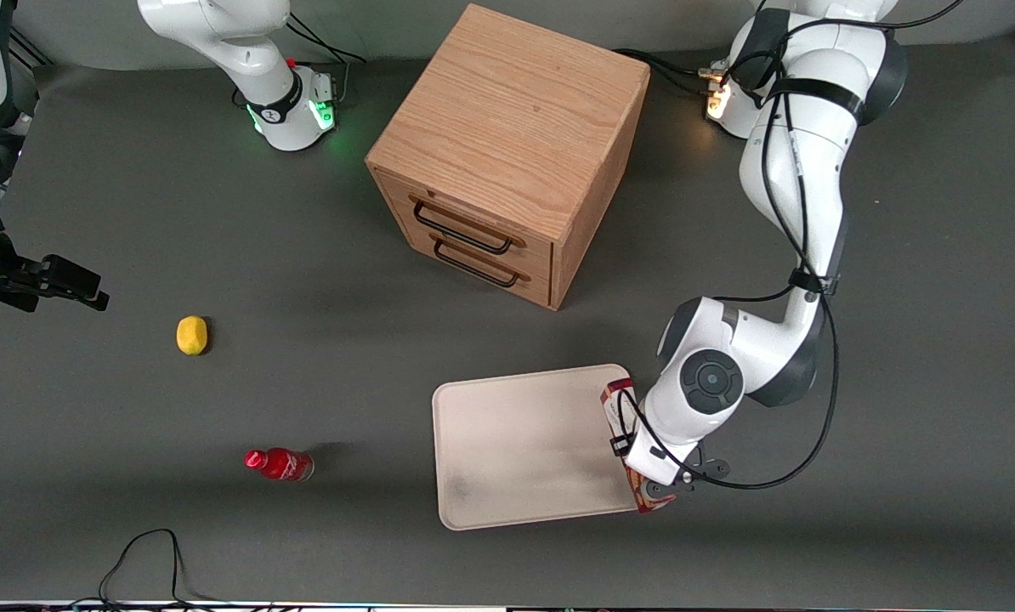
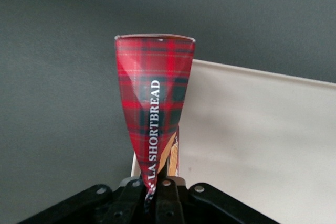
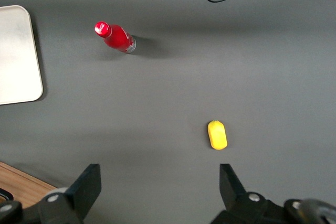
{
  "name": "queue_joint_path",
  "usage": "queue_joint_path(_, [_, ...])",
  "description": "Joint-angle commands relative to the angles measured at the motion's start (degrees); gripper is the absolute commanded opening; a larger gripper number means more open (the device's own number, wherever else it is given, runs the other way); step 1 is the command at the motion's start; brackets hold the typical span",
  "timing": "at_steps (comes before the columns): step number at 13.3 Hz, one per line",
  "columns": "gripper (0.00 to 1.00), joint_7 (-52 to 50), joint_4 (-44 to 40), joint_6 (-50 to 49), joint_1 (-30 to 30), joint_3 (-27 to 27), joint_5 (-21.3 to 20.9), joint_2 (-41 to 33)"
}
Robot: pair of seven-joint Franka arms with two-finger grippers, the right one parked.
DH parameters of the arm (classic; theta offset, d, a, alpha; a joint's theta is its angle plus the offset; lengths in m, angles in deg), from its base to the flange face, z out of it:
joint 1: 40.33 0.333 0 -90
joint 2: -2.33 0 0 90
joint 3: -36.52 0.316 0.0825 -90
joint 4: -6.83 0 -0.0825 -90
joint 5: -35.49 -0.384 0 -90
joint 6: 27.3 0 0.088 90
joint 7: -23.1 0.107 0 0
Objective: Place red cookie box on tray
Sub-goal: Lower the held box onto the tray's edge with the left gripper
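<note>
My left gripper [image 1: 656, 486] is shut on the red cookie box [image 1: 618, 398], a slim tartan-red box with shortbread pictures. The box runs along the edge of the tray [image 1: 516, 442] at the working arm's end of the table, partly covered by the arm's wrist. Whether it rests on the rim or hangs just over it cannot be told. In the left wrist view the red cookie box [image 2: 155, 103] stands out from between the fingers of the gripper [image 2: 155, 188], its gripped end pinched flat. The cream tray [image 2: 252, 140] lies beside it and is otherwise bare.
A wooden two-drawer cabinet [image 1: 507, 153] stands farther from the front camera than the tray. A small red bottle [image 1: 280, 464] and a yellow lemon [image 1: 191, 335] lie toward the parked arm's end. A black cable [image 1: 142, 552] loops near the front edge.
</note>
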Motion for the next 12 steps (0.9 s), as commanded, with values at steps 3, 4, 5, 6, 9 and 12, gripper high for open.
queue_joint_path(3, [0.00, -0.12, -3.03, 0.01, -1.96, 1.26, -1.06, 1.83])
queue_joint_path(4, [0.00, -0.12, -2.95, 0.01, -2.04, 1.34, -1.06, 1.83])
queue_joint_path(5, [0.05, 0.49, -2.95, 0.01, -2.31, 1.34, -1.23, 1.83])
queue_joint_path(6, [0.39, 1.80, -2.95, 0.01, -2.48, 1.34, -1.75, 1.83])
queue_joint_path(9, [1.00, 3.31, -2.86, 0.09, -2.48, 1.34, -1.85, 1.83])
queue_joint_path(12, [1.00, 3.22, -2.68, 0.09, -2.48, 1.34, -1.85, 1.83])
